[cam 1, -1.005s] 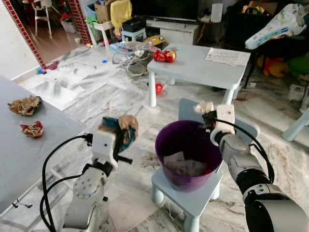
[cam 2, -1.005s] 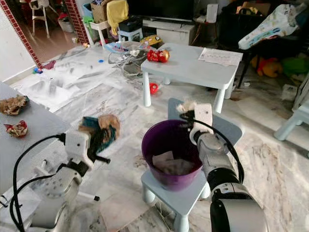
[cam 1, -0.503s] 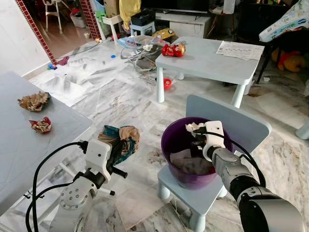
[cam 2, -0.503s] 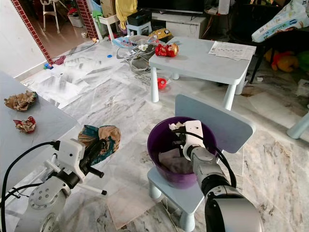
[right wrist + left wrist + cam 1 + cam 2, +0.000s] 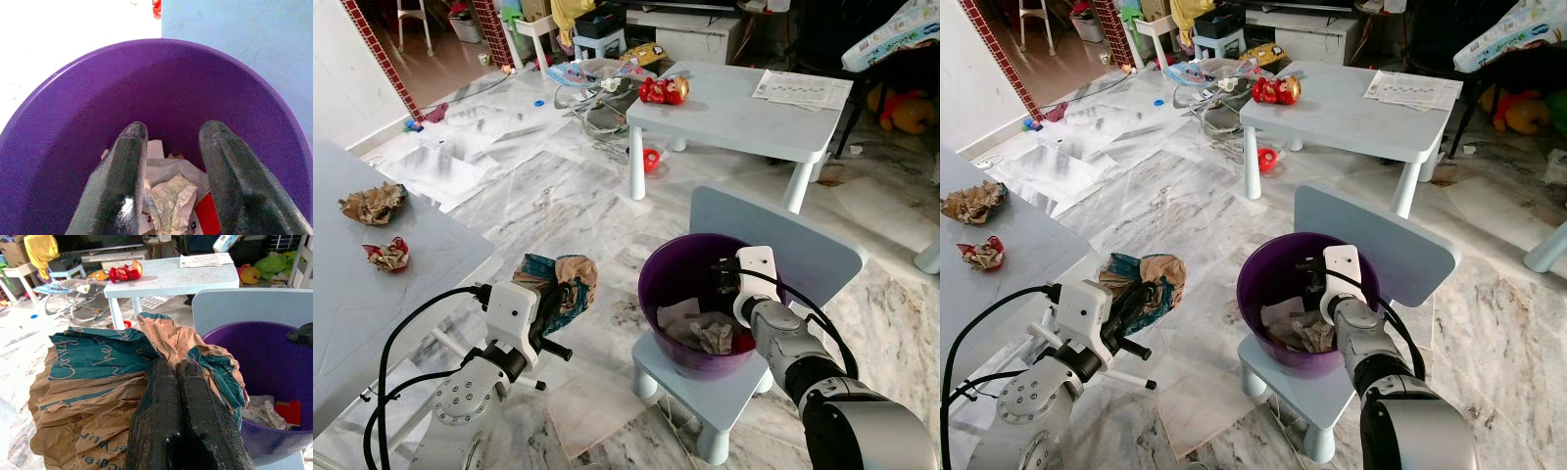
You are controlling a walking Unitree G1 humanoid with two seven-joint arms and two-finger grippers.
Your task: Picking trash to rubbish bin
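Two arms at work, w/ different loads. Left gripper is clenched on a crumpled brown-and-teal paper bag, jaws pinched together into the paper, bag bunched up above the wrist and held in the air over the marble floor. Right gripper sits at the rim of the round purple plastic bin, jaws spread apart and holding nothing; below them, inside the bin, lie crumpled white paper scraps and a red bit.

Bin stands on the seat of a small pale-blue plastic chair, toward its front edge, chair back rising behind it.

Key relation: the bag hangs to the robot's left of the bin, near its rim but not over the opening, at roughly rim height or a bit above. Left arm already has it, so that arm is the one to carry it. Bag's bulk runs wide across the jaws, broader than the gripper, so it likely needs to be well over the centre of the opening before letting go, or an edge could catch the rim and spill to the floor. Right gripper at the rim prob. needs to clear out first.

More trash left: a crumpled brown paper wad and a red-and-white wrapper sit on the grey tabletop at the robot's far left, near its right edge, well apart from the bin.
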